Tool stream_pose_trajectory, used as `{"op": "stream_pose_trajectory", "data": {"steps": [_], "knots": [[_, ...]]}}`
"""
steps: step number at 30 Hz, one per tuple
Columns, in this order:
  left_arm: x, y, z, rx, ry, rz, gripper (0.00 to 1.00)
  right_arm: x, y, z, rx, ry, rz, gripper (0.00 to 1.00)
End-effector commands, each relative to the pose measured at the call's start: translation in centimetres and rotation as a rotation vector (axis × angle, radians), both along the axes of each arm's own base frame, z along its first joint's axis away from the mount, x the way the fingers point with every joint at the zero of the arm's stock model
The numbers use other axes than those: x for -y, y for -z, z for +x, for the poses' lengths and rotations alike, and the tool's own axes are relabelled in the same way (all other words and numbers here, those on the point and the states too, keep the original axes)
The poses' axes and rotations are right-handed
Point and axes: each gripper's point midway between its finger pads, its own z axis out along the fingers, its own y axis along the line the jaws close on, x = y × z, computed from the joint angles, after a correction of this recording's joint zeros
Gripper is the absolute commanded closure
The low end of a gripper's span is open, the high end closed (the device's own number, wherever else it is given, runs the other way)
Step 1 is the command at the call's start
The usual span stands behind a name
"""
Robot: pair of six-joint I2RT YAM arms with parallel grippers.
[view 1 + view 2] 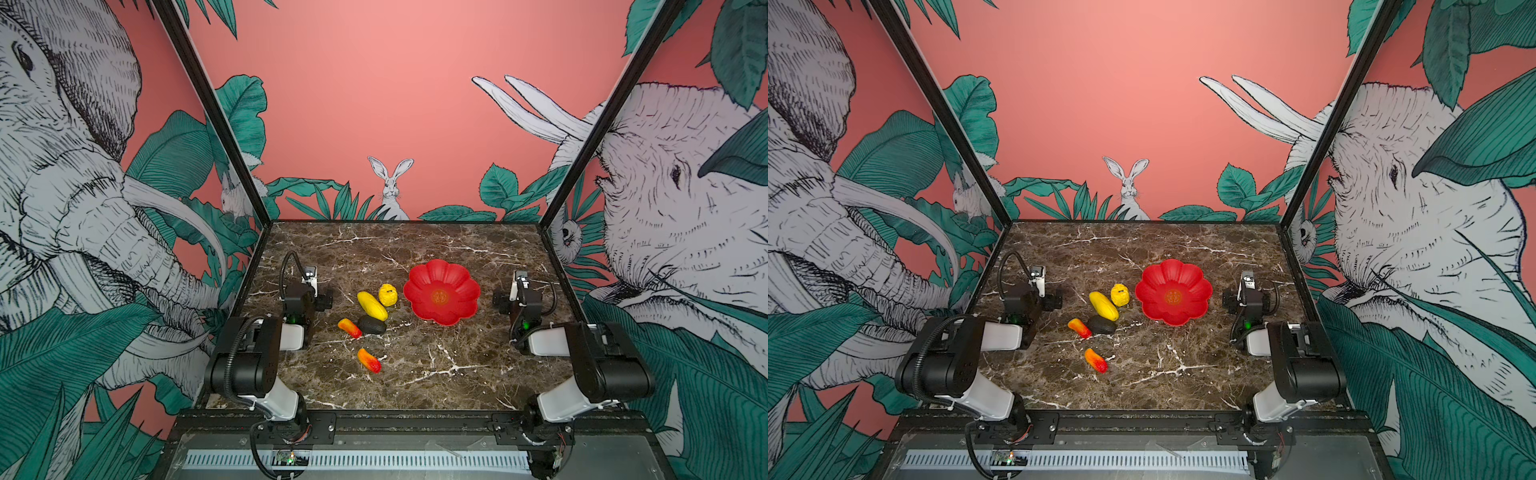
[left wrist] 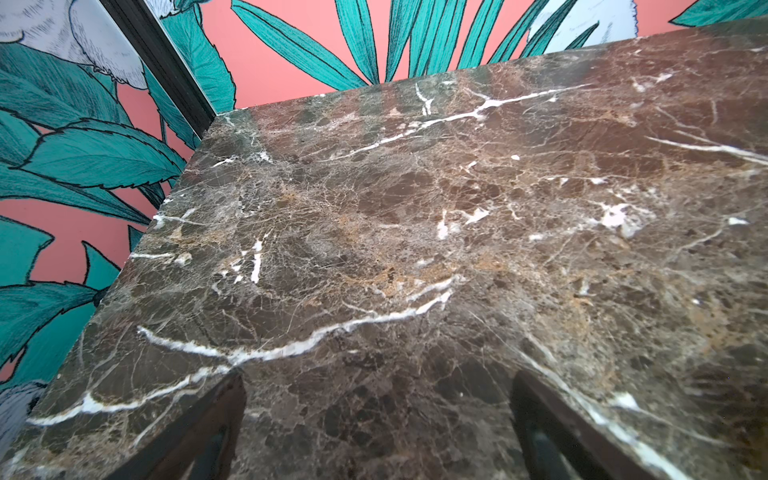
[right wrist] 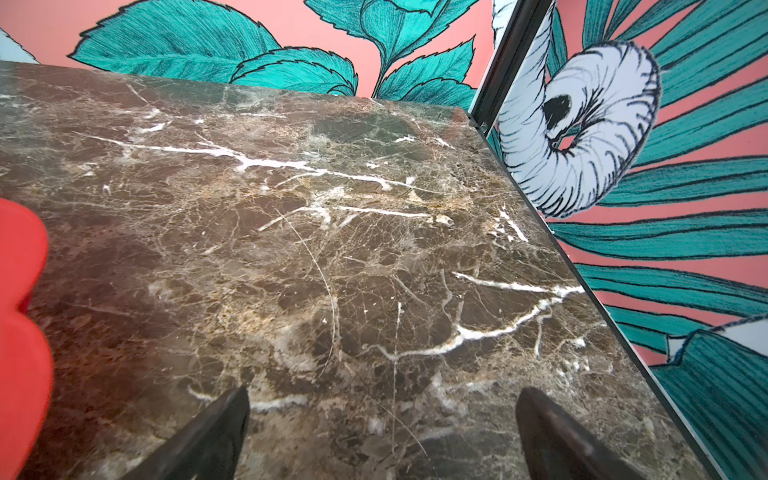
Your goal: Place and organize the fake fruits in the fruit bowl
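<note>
long yellow fruit, near end angled right

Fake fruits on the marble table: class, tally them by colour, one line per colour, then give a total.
Yellow: 2 (long yellow fruit, bumpy round yellow fruit)
Orange-red: 2 (farther orange-red fruit, nearer orange-red fruit)
Blackish: 1 (dark oval fruit)
Total: 5 fruits, none in the red fruit bowl.

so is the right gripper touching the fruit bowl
apart. the right wrist view shows the open right gripper over bare marble, with a strip of marble between it and the fruit bowl rim off to one side
</note>
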Motion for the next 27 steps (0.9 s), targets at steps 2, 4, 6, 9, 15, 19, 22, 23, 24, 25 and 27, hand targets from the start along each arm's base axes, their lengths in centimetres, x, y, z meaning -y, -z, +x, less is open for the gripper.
{"op": "stream_pose_trajectory", "data": {"steps": [2, 4, 6, 9, 15, 19, 22, 23, 24, 25, 27], "knots": [[0.3, -1.6, 0.5, 0.049, 0.007, -0.013, 0.0, -0.3, -1.7, 0.9, 0.062, -0.012, 0.002, 0.01], [0.1, -1.6, 0.5, 0.049, 0.004, -0.013, 0.0, -0.3, -1.6, 0.9, 0.061, -0.012, 0.002, 0.01], [0.1, -1.7, 0.5, 0.055, 0.0, -0.013, 0.0, -0.3, -1.7, 0.9, 0.065, -0.011, 0.002, 0.01], [-0.9, -3.6, 0.4, 0.069, -0.061, -0.007, 0.0, -0.4, -3.9, 0.5, 0.097, -0.016, -0.006, 0.01], [0.2, -8.9, -1.6, -0.006, -0.042, -0.071, 0.0, -5.6, -10.8, -1.2, 0.009, -0.162, 0.008, 0.01], [3.0, -13.6, -5.1, 0.001, 0.06, -0.159, 0.0, -12.4, -14.0, -2.4, -0.061, -0.328, 0.035, 0.01], [3.5, -16.9, -8.0, 0.001, 0.068, -0.186, 0.0, -17.9, -14.6, -3.1, -0.123, -0.463, 0.058, 0.01], [3.7, -17.8, -8.8, 0.002, 0.078, -0.198, 0.0, -19.5, -14.6, -3.3, -0.142, -0.501, 0.057, 0.01], [3.7, -18.9, -9.6, 0.007, 0.086, -0.194, 0.0, -21.3, -14.5, -3.4, -0.168, -0.547, 0.056, 0.01], [3.5, -19.8, -10.5, 0.003, 0.094, -0.177, 0.0, -23.1, -14.2, -3.5, -0.204, -0.591, 0.051, 0.01], [3.6, -20.9, -12.0, -0.017, 0.134, -0.12, 0.0, -26.5, -13.5, -3.6, -0.266, -0.676, 0.034, 0.01]]}}
